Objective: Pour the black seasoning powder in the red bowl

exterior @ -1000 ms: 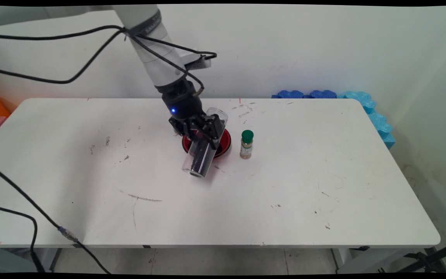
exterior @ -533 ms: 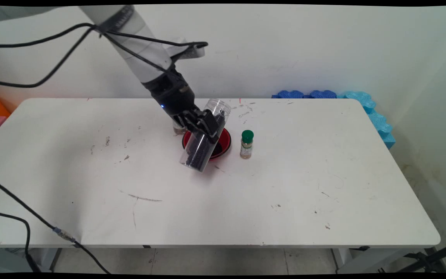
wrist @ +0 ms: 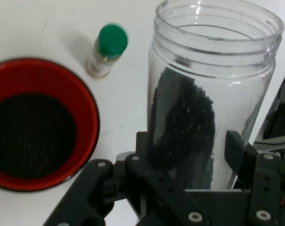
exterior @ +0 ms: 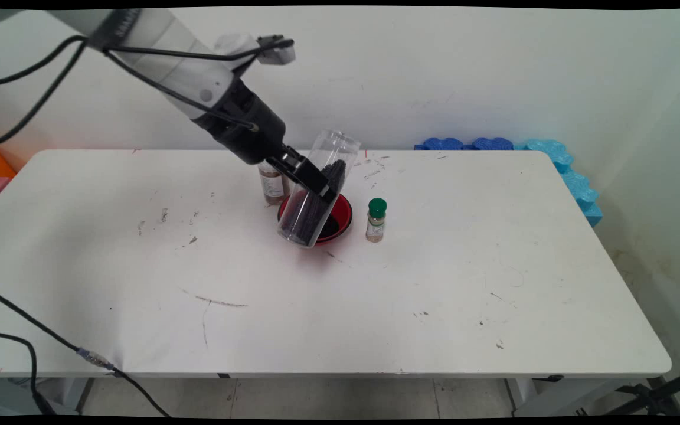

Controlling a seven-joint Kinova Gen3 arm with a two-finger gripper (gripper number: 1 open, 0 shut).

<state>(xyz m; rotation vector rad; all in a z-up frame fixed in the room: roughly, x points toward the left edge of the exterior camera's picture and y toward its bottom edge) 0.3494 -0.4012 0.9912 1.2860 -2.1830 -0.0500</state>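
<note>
Above the middle of the worktop (exterior: 434,295), the pincer (exterior: 311,179) is gripping a clear jar (exterior: 315,192) around its middle, its fingers (wrist: 236,146) pressing on either side of the wall. This jar is tilting, its open mouth pointing up toward the wall behind and its base hanging low over the near-left rim of a red bowl (exterior: 340,218). Dark grains (wrist: 184,122) are lying inside the jar, heaped along its lower side and toward the base. From the hand view, the bowl (wrist: 85,113) is showing a dark filling (wrist: 31,136) across its inside. Just right of the bowl, a small bottle with a green cap (exterior: 376,219) is standing upright on the worktop, apart from the bowl. Behind the bowl and to its left, a small brown bottle (exterior: 273,183) is standing upright, partly hidden by the arm. Blue foam pieces (exterior: 517,145) are lying along the worktop's far right edge, against the wall.
</note>
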